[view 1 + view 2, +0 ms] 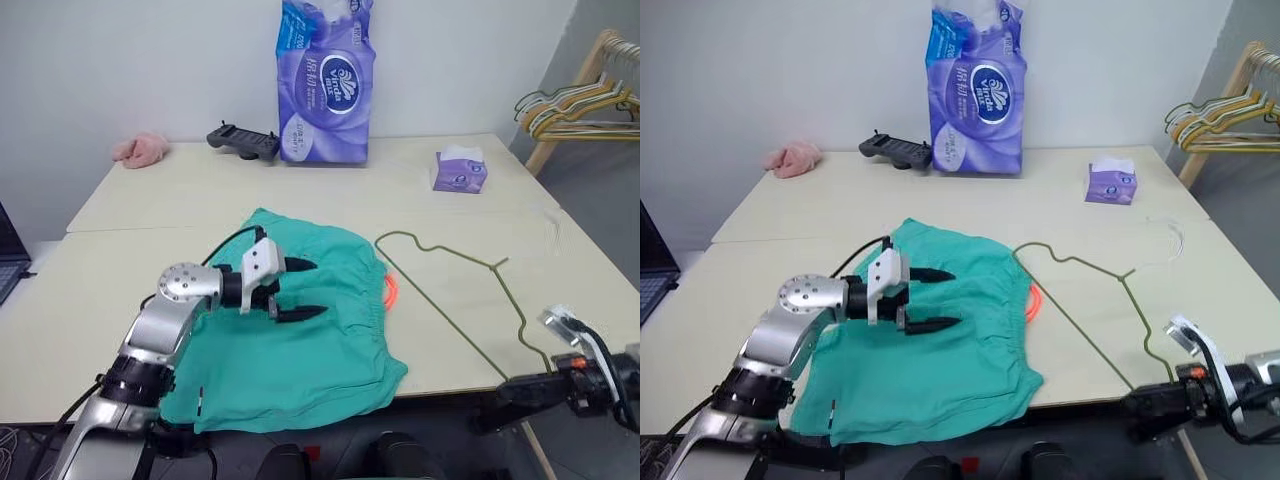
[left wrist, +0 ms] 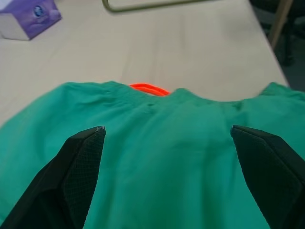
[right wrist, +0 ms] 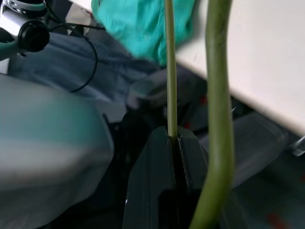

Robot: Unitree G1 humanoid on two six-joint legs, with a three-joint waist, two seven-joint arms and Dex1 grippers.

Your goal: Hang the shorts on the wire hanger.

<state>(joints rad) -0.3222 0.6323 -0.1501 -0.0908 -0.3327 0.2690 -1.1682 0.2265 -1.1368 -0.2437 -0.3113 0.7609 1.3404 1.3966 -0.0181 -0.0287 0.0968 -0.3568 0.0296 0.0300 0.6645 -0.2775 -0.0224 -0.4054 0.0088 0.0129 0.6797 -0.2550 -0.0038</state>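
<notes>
The purple toilet-roll pack [image 1: 325,85] at the table's far edge reads "Vinda". The shorts [image 1: 300,330] sprawl over the near table edge [image 1: 60,405]; my left gripper [image 1: 299,290] hovers above them, jaws wide. My right gripper [image 3: 175,143] pinches the wire hanger [image 1: 455,290] off the near corner.

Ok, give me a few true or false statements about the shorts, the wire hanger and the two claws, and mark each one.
1. The left claw is open above the shorts. True.
2. The right claw is shut on the wire hanger. True.
3. The shorts already hang on the wire hanger. False: they lie on the table, beside it.
4. The tissue box sits on the shorts. False: it stands apart, farther back on the table.
</notes>
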